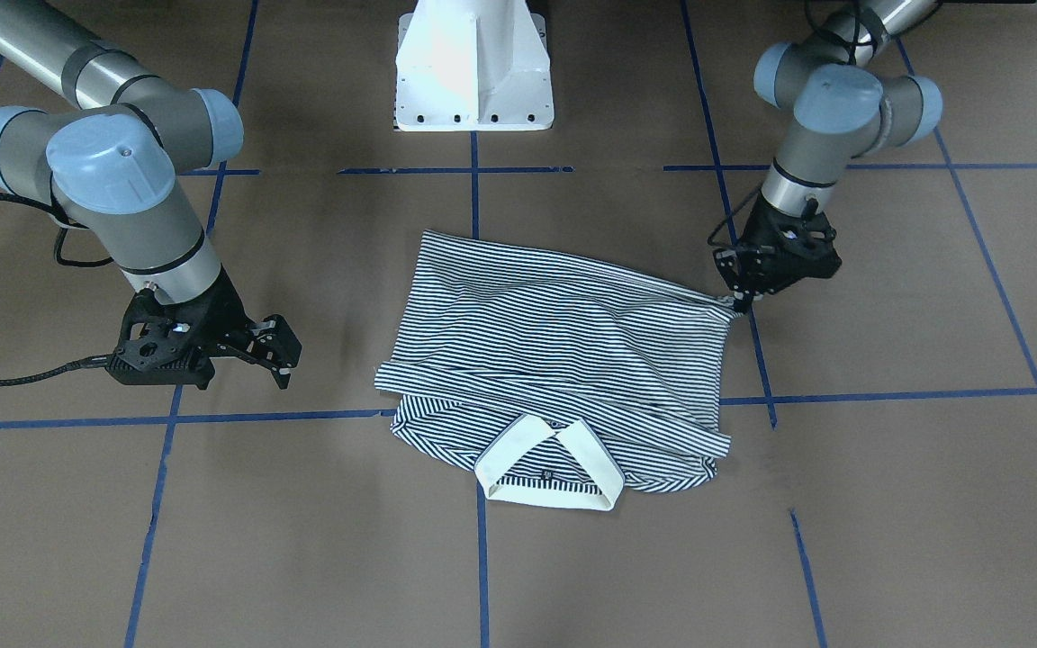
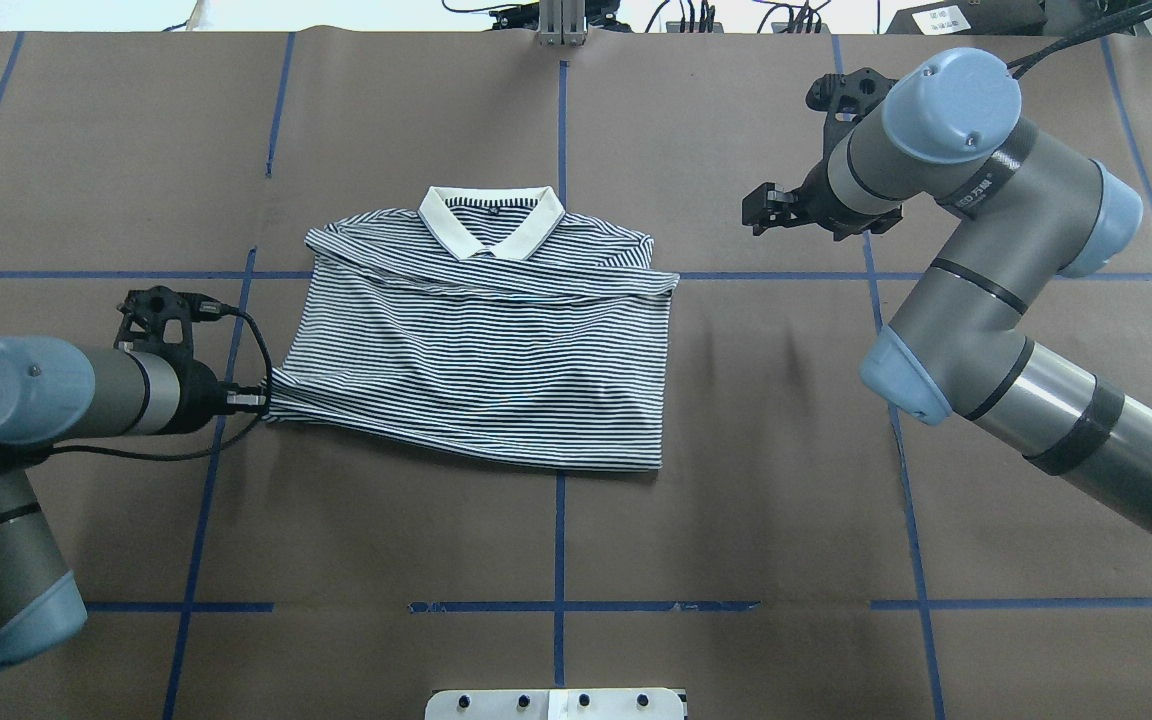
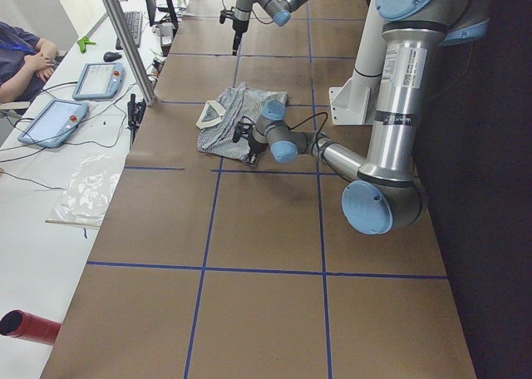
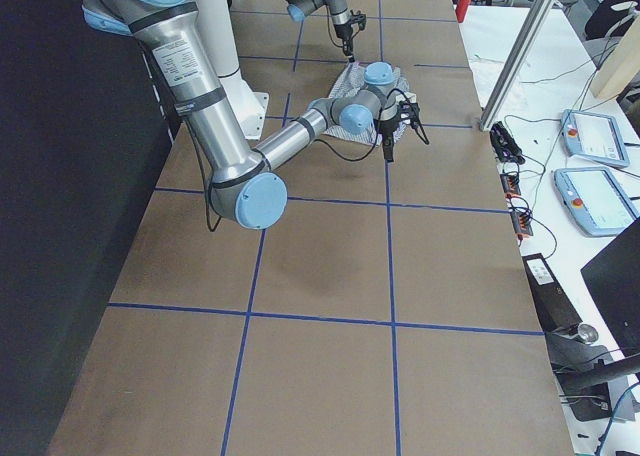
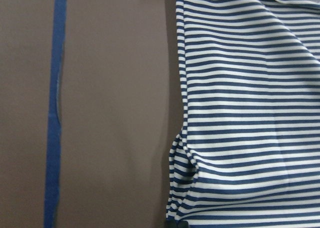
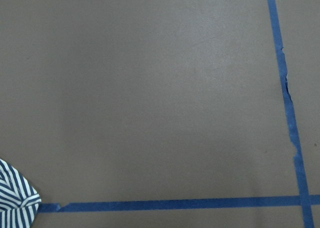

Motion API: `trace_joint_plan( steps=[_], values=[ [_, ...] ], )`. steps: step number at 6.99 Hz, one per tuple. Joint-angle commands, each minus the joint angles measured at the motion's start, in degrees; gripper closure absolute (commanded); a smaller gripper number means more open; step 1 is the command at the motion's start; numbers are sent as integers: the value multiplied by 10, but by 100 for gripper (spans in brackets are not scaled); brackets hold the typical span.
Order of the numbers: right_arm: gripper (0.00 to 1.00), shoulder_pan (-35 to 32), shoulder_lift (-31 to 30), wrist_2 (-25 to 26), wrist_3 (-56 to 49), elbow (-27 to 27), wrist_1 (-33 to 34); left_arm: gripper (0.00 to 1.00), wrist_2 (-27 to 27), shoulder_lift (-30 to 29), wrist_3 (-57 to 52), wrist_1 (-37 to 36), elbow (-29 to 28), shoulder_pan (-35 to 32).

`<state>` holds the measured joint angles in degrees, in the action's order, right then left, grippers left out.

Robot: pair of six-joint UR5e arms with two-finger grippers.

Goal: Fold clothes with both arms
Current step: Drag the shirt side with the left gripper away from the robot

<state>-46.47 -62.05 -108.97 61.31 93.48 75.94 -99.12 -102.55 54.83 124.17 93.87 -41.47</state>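
Currently the left claw [image 2: 256, 400] is low at the table [image 2: 736, 450], a little toward the table's left edge. Its fingers are pinched together on the near left corner of the polo shirt [image 2: 476, 370], and the striped cloth is drawn into a point there. The shirt lies flat around the middle of the table, with its cream collar [image 2: 491, 225] toward the far edge and both sleeves already turned in. Toward the right edge, the right claw [image 2: 758, 212] hangs above bare table with its fingers apart, holding nothing, well apart from the shirt.

I judge that the step in hand is to turn the shirt round on the table, pulling the near left corner with the left claw alone. To do it well, the left claw should keep all layers pinched there, not only the top one. It should pull low over the table, at an even speed, with the right claw kept clear. If the left claw jerks, the cloth will probably twist and the turned-in sleeves may slip out.
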Motion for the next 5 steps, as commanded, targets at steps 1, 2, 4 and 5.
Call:
trace_joint_plan(
  steps=[1,2,4,5],
  values=[
    [0,2,1,2,5,-1,0,100,1,-156,-86,7,-205,-98],
    [0,2,1,2,7,-1,1,100,2,-218,-116,41,-307,-133],
    [0,2,1,2,7,-1,1,100,33,-279,-149,103,-429,-151],
    [0,3,3,3,8,-1,1,90,32,-276,-167,106,-430,-151]
  ],
)
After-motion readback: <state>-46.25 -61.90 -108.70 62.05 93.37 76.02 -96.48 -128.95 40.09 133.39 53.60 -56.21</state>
